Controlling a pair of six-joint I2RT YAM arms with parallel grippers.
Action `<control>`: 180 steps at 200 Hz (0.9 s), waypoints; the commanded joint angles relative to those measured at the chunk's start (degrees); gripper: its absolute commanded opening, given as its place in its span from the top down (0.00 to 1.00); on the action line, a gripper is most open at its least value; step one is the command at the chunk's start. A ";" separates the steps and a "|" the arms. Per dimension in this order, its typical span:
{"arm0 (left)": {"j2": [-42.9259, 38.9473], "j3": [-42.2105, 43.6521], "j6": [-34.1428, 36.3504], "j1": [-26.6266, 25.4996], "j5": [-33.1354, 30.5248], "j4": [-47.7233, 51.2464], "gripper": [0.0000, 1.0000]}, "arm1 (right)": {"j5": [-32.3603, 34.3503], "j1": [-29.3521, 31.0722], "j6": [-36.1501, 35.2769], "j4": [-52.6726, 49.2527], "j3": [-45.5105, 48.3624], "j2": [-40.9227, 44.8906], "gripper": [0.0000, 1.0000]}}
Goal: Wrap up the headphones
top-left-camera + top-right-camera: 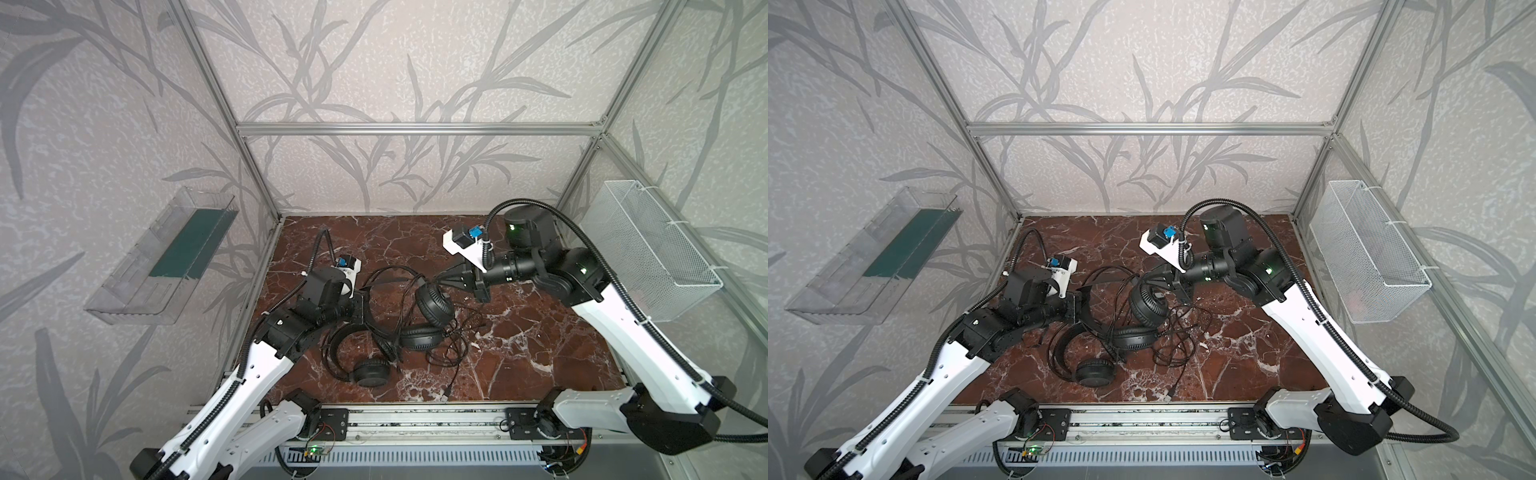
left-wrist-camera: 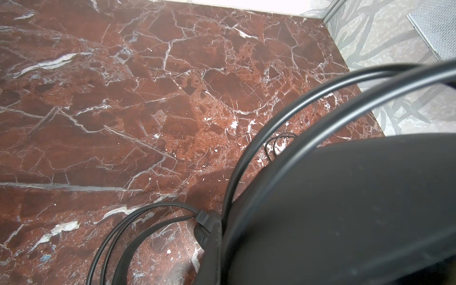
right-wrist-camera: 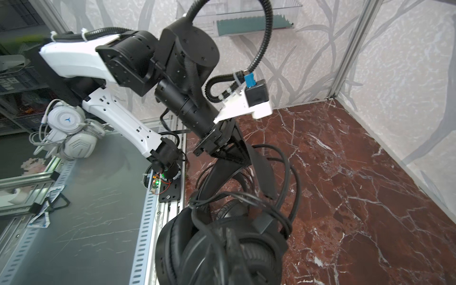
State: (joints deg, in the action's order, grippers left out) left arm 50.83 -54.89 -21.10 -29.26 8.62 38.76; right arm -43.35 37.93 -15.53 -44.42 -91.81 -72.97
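Left gripper [image 1: 360, 309] and right gripper [image 1: 442, 277] both clench the tangled black wired over-ear headphones [image 1: 434, 307], lower centre in both top views. Pulling apart may cinch the crossed thin black cables [image 1: 448, 392] into knots.

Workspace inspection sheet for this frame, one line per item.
surface: red-brown marble tabletop, white veins.
job's things: two black headphones, tangled together mid-table.
clutter: nothing seen.
grippers: left gripper shut on the headphones; right gripper shut on them by the upper earcup.
cables: thin black cables in loose loops right of the earcups; plug near the front edge.
surroundings: clear plastic bin on left wall; white mesh basket on right wall.
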 commanded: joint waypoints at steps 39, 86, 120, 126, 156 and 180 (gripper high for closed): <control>-3.07 0.89 1.02 -0.32 3.36 -0.51 1.00 | 7.77 -0.64 -0.19 -0.30 3.39 5.19 1.00; -2.31 1.00 1.76 -2.04 9.07 -0.99 1.00 | 12.52 -0.57 -2.18 -0.37 -0.19 0.02 1.00; -2.25 0.94 2.46 -3.65 9.77 -0.59 1.00 | 14.46 -0.66 -3.93 -1.65 -3.68 -4.41 0.91; -2.43 1.00 2.55 -3.71 9.22 -0.46 1.00 | 15.13 -0.61 -4.07 -1.44 -3.27 -4.53 0.91; -3.97 1.47 2.65 -3.87 8.49 -0.95 1.00 | 15.20 -0.84 -3.10 2.40 1.57 -2.46 0.92; -2.53 1.39 2.47 -4.03 10.34 -1.25 1.00 | 12.78 -0.94 -1.61 2.86 0.73 -3.96 0.91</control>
State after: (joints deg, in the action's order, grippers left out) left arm 48.51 -53.60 -19.90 -32.60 15.03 38.81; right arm -30.02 37.76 -18.72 -45.19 -90.24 -77.06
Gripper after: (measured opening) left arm 0.065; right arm 0.083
